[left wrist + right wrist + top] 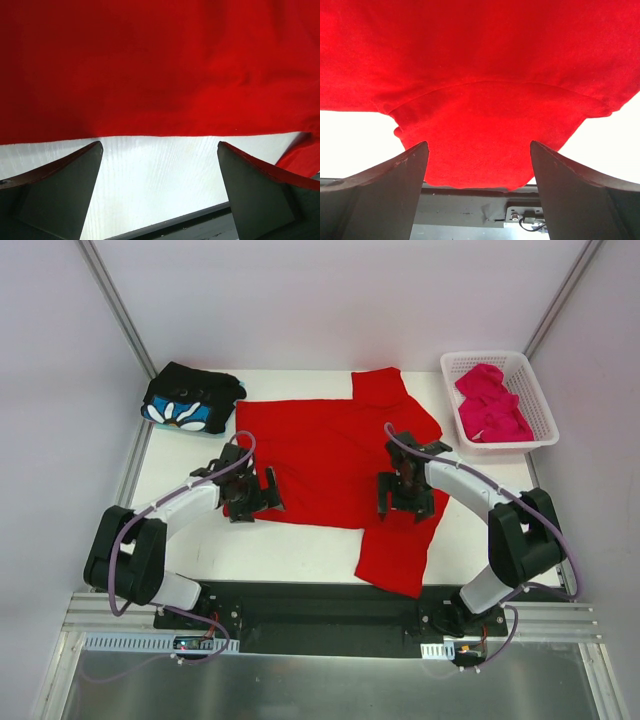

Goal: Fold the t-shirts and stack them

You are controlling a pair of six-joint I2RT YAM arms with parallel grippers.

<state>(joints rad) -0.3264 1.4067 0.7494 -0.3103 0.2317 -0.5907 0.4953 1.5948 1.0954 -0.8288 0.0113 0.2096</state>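
A bright red t-shirt (330, 455) lies spread flat across the white table (300, 550), one sleeve at the back, the other hanging toward the near edge. My left gripper (255, 498) is open at the shirt's near left hem; in the left wrist view the red t-shirt (160, 65) fills the top and bare table shows between the fingers (60, 190). My right gripper (403, 500) is open over the near sleeve; the red sleeve (480, 140) lies between its fingers (570, 195), not pinched. A folded black flower-print t-shirt (190, 400) sits back left. A magenta-pink t-shirt (490, 405) lies in the basket.
The white lattice basket (535, 390) stands at the back right corner. Grey walls and metal posts enclose the table. The black base rail (320, 605) runs along the near edge.
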